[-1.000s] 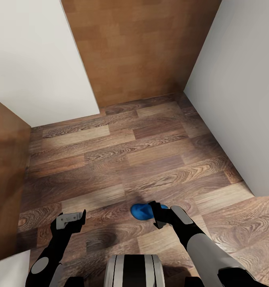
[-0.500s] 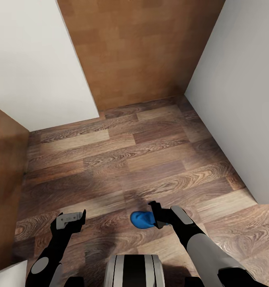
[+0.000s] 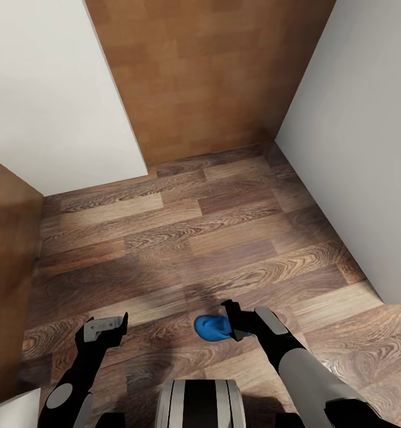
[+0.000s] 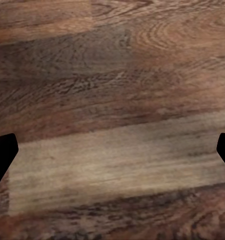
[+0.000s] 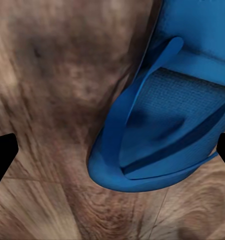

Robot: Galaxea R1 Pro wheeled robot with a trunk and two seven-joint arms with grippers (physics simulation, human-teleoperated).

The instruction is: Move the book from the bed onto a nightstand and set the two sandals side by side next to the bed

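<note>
One blue sandal (image 3: 211,327) lies below our open, empty right gripper (image 3: 236,324) on the plank floor (image 3: 194,238); our left gripper (image 3: 105,329) stays released, empty.

Black arms, grey-white shell panels

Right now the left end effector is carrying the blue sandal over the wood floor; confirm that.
Neither arm is carrying it. The head view shows the right end effector at the blue sandal, over the wood floor. The left end effector is empty.
</note>
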